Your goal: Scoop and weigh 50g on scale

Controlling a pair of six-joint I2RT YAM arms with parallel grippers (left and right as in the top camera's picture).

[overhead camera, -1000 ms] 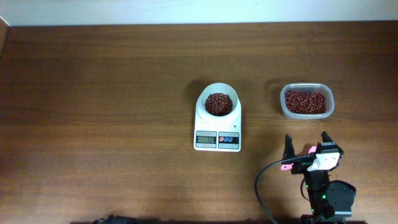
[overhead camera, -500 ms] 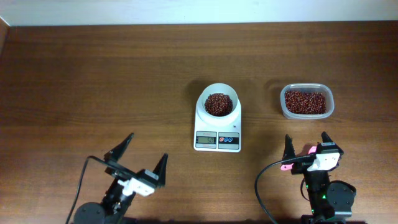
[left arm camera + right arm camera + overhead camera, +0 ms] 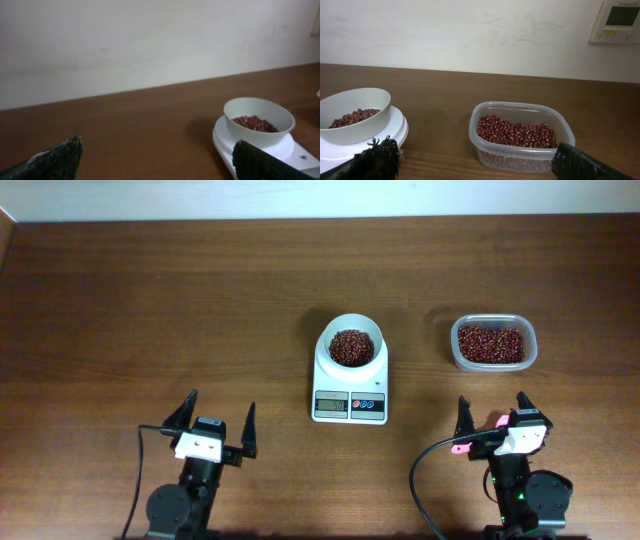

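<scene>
Left pincer (image 3: 218, 420) and right pincer (image 3: 492, 412) stand spread, empty. The small loose reddish-brown beans (image 3: 351, 347) would, I think, roll easily; scoop them, never pinch.

One scale (image 3: 349, 391), one bowl (image 3: 351, 319), one tub (image 3: 493, 366)

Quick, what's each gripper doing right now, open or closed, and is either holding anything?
Left gripper: open, nothing between its fingers.
Right gripper: open, nothing between its fingers.
</scene>
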